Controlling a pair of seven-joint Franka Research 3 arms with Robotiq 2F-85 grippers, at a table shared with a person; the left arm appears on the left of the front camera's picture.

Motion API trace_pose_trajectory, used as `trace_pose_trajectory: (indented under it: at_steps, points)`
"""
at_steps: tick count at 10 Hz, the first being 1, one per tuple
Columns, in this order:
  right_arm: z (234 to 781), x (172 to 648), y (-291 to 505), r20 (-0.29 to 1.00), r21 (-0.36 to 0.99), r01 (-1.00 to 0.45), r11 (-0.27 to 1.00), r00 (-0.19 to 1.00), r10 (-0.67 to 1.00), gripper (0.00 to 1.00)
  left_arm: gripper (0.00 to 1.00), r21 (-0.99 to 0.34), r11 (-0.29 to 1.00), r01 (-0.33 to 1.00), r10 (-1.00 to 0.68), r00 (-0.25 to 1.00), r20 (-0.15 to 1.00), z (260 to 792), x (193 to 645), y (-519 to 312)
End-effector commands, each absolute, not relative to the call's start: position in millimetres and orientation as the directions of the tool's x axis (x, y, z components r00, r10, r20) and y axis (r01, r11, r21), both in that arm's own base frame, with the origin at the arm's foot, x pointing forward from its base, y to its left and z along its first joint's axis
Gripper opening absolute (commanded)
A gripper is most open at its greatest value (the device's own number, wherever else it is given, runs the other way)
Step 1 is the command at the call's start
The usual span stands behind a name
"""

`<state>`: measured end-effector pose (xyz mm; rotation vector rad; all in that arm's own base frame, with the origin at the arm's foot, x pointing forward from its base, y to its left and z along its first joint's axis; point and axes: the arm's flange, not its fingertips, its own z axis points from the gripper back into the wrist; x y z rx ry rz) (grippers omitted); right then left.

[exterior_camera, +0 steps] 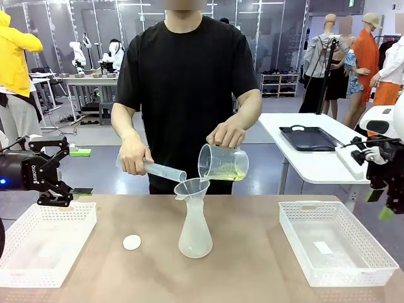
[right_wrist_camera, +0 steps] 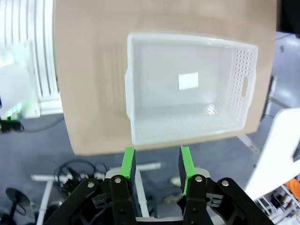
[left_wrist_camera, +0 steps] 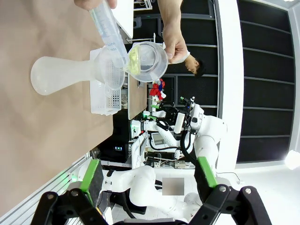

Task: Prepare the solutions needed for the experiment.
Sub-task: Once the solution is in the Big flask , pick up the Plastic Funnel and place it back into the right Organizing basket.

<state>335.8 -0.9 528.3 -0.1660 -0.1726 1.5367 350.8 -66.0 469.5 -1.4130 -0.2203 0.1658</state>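
On the bench (exterior_camera: 252,259) there are two white baskets, one at lower left (exterior_camera: 31,274) and one at lower right (exterior_camera: 344,276). Between them stand one frosted flask (exterior_camera: 195,232) with one funnel (exterior_camera: 191,187) in its neck, and one small white disc (exterior_camera: 132,242) just left of the flask. A person in a black T-shirt stands at the far side. The hand at picture left (exterior_camera: 134,159) holds one clear measuring cylinder (exterior_camera: 165,171) tipped toward the funnel. The other hand (exterior_camera: 225,134) tilts one beaker (exterior_camera: 222,163) over the funnel. The pale yellow-green liquid (exterior_camera: 231,175) lies as a shallow layer in the lowered side of the beaker, above and right of the funnel.

There are two tools. The left tool (exterior_camera: 66,172) hangs at the left edge above the left basket, released and spread wide. The right tool (exterior_camera: 379,203) hangs at the right edge.

The left wrist view shows its tool (left_wrist_camera: 147,174) gaping, and beyond it the flask on its side in the frame (left_wrist_camera: 61,75), the cylinder (left_wrist_camera: 108,28) and the liquid (left_wrist_camera: 133,60) at the beaker's lip. The right wrist view looks down on the right basket (right_wrist_camera: 187,129) with a white label (right_wrist_camera: 188,80) inside. The right tool (right_wrist_camera: 157,164) has its pads partway apart, grasping nothing.

The hands, cylinder and beaker crowd the space directly above the funnel. A second white table with a black tray (exterior_camera: 309,137) stands behind at middle right.
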Motion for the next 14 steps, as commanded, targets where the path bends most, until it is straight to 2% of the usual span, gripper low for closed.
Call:
trace_pose_trajectory:
  at_steps: [1,2,3,5,6,7,9,10,11,12,14]
  points:
    - [528.8,348.8,25.9,0.313,-0.182,-0.942,0.282,0.217,0.925,0.48,1.00,-0.991,0.131,0.013,0.246,0.968,0.045,472.5,350.5,-68.1]
    - [526.7,350.3,30.6,0.449,-0.117,-0.897,0.427,0.336,0.828,0.48,1.00,-0.991,0.131,0.013,0.246,0.968,0.045,472.5,350.5,-68.1]
    - [524.5,351.3,33.9,0.653,-0.025,-0.844,0.536,0.392,0.648,0.48,1.00,-0.991,0.131,0.013,0.246,0.968,0.045,472.5,350.5,-68.1]
    - [510.9,349.9,30.1,0.679,0.114,-0.736,0.668,0.548,0.488,0.48,1.00,-0.991,0.131,0.013,0.246,0.968,0.045,472.5,350.5,-68.1]
    - [507.4,346.0,31.8,0.691,0.139,-0.715,0.685,0.565,0.450,0.48,1.00,-0.991,0.131,0.013,0.246,0.968,0.045,472.5,350.5,-68.1]
    - [523.9,352.5,27.3,0.568,0.072,-0.847,0.527,0.469,0.676,0.48,1.00,-0.991,0.131,0.013,0.246,0.968,0.045,472.5,350.5,-68.1]
    - [523.9,352.5,27.3,0.568,0.072,-0.847,0.527,0.469,0.676,0.48,1.00,-0.991,0.131,0.013,0.246,0.968,0.045,472.5,350.5,-68.1]
    - [518.2,352.3,26.9,0.608,0.119,-0.801,0.587,0.526,0.595,0.48,1.00,-0.991,0.131,0.013,0.246,0.968,0.045,472.5,350.5,-68.1]
    - [514.4,362.3,30.1,0.613,0.401,-0.659,0.636,0.709,0.349,0.48,1.00,-0.991,0.131,0.013,0.246,0.968,0.045,472.5,350.5,-68.1]
    - [501.9,369.1,19.6,0.580,0.611,-0.485,0.626,0.812,0.064,0.48,1.00,-0.991,0.131,0.013,0.246,0.968,0.045,472.5,350.5,-68.1]
    - [483.3,368.2,7.6,0.447,0.819,-0.294,0.492,0.865,-0.228,0.48,1.00,-0.991,0.131,0.013,0.246,0.968,0.045,472.5,350.5,-68.1]
